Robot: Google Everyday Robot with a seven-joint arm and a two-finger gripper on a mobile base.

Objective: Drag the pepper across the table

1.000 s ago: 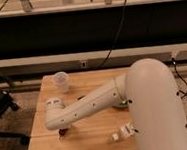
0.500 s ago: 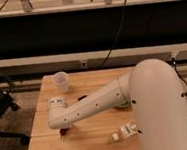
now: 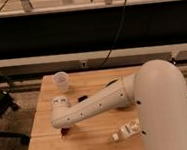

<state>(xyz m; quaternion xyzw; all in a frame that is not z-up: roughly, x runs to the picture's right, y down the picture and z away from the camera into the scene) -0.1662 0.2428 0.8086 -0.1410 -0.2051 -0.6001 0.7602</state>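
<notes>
The table [image 3: 49, 149] is a light wood top. My arm reaches across it from the right to the left. My gripper [image 3: 64, 132] points down at the table near the front left, and only its dark tip shows under the white wrist. A small dark piece [image 3: 82, 98] lies just behind the forearm; it may be the pepper, but I cannot tell. Whether the gripper touches or holds anything is hidden by the wrist.
A clear plastic cup [image 3: 61, 81] stands at the back left of the table. A small white bottle [image 3: 127, 131] lies near the front right. A dark object [image 3: 113, 82] shows behind the upper arm. A black chair [image 3: 0, 107] stands left of the table.
My wrist and gripper have shifted slightly to the right along the table. The cup, the bottle and the small dark piece have not moved.
</notes>
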